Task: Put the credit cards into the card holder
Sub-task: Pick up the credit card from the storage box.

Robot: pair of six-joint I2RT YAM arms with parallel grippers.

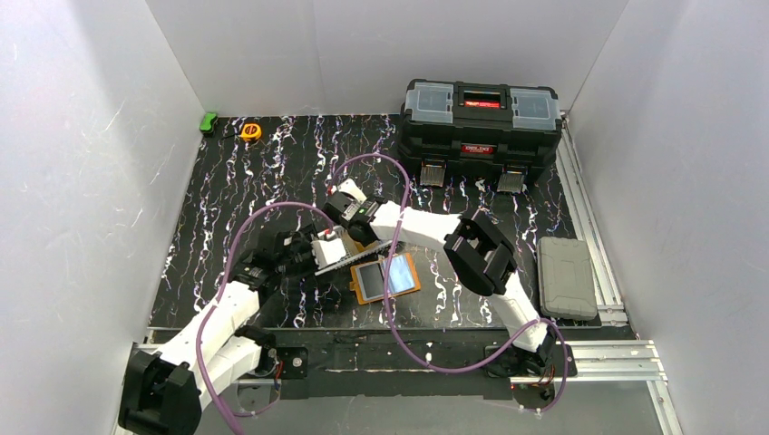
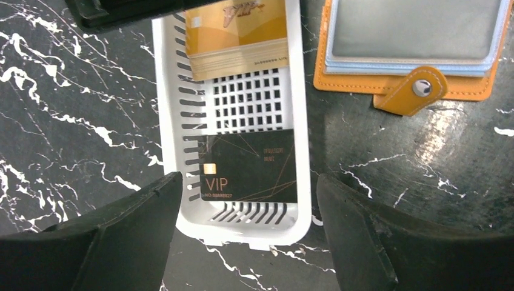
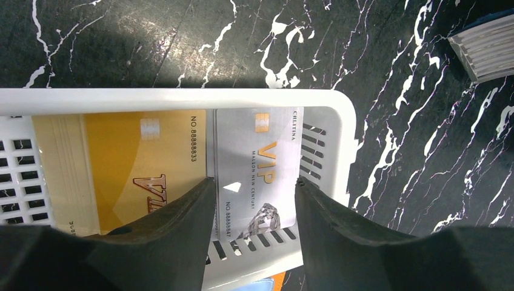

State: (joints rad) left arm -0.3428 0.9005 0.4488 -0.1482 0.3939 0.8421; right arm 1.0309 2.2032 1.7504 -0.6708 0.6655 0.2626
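Surface: glossy black table (image 1: 272, 181) with white marble-like veins.
Room: plain white walls (image 1: 91, 181) on three sides.
Far edge: black toolbox (image 1: 479, 122) at 1 o'clock; orange tape measure (image 1: 251, 131) and a small green object (image 1: 209, 122) at 11 o'clock.
Right side: grey case (image 1: 566, 276) at 4 o'clock.
Card holder (image 1: 385, 278): lying open, at 6 o'clock from centre.
Cards: gold card (image 2: 236, 30), black card (image 2: 248, 167) and silver card (image 3: 254, 151) in the white basket (image 2: 303, 121), at the holder's 10 o'clock.
Left gripper (image 2: 246, 182): spread wide astride the basket's end.
Right gripper (image 3: 254, 182): pinching the silver card by its long edges.
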